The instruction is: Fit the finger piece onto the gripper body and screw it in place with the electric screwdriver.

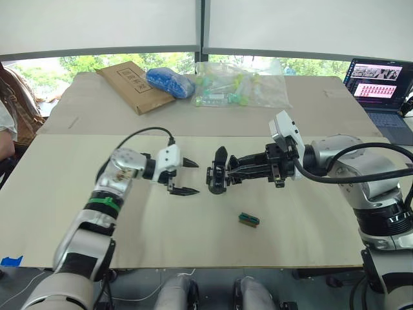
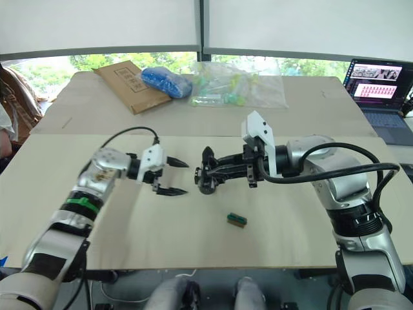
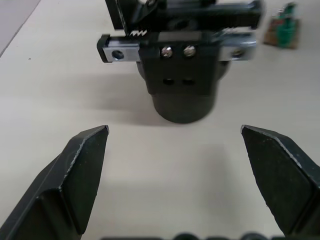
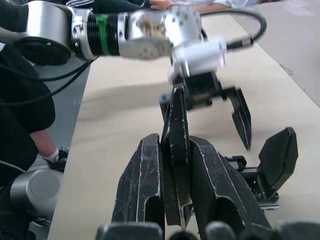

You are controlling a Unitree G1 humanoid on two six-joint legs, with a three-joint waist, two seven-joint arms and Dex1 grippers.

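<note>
The gripper body, a small black assembly with a round base and one upright pointed finger, is held up over the table's middle by my right gripper. My right gripper reaches in from the right, shut on the finger piece, a black wedge whose tip pokes out toward the gripper body and is joined to it. My left gripper hovers just left of the gripper body, open, with the round base straight ahead of its empty fingers. The electric screwdriver is out of view.
A small green block lies in front of the gripper body. At the back are a brown cardboard packet, a blue bag and a clear plastic bag. A laptop is far right; a person sits at far left.
</note>
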